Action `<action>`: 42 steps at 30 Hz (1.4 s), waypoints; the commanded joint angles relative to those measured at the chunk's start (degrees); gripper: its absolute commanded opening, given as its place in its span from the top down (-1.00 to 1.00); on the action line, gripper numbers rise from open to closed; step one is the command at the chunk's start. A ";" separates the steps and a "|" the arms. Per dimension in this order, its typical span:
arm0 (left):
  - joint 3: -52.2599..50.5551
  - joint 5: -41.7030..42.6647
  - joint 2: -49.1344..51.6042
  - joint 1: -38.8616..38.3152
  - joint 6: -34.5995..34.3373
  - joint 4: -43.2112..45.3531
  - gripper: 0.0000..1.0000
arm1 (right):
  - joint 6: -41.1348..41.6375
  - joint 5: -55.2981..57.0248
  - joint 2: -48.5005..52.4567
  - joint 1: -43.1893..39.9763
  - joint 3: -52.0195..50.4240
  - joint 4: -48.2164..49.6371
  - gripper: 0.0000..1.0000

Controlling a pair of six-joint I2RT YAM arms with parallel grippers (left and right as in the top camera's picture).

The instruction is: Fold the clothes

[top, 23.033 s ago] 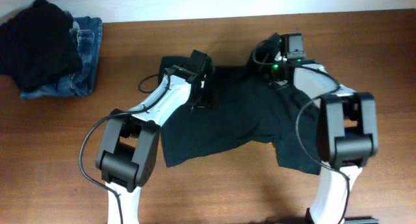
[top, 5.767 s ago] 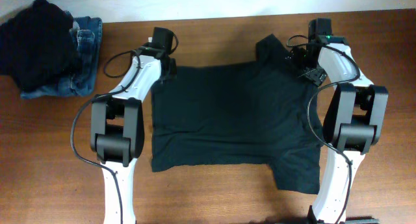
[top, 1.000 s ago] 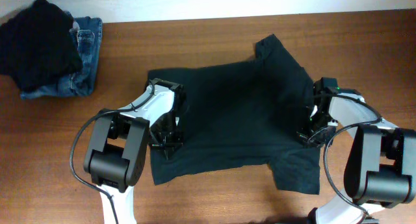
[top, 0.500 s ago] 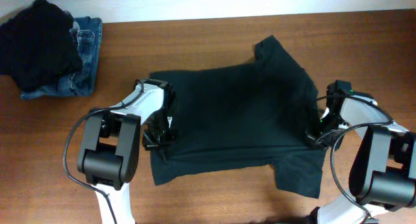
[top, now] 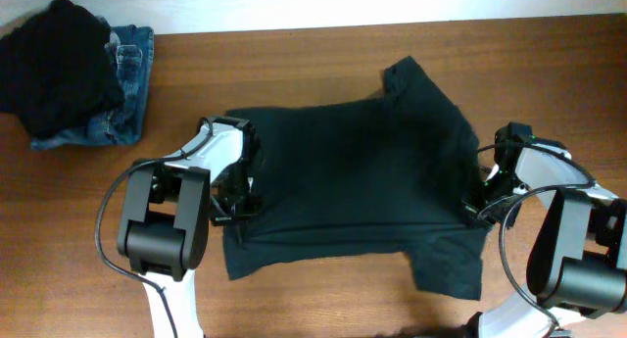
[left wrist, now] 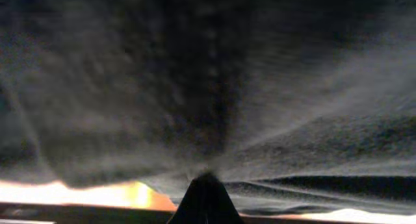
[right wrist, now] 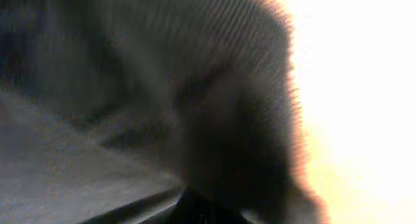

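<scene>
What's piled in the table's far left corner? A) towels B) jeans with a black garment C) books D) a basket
B: blue denim jeans lie bunched partly under a black garment there on the table, well apart from the spread T-shirt.

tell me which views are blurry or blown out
Overhead: sharp and evenly lit, though the dark T-shirt shows little detail. Left wrist: dim, soft, lens almost against the cloth, an orange glow along the bottom. Right wrist: smeared throughout, right side washed out to white.
</scene>
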 commanded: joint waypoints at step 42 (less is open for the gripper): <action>12.52 -7.10 -3.91 1.03 -0.59 47.12 -0.89 | 3.52 -17.38 16.28 9.60 18.64 61.02 -0.97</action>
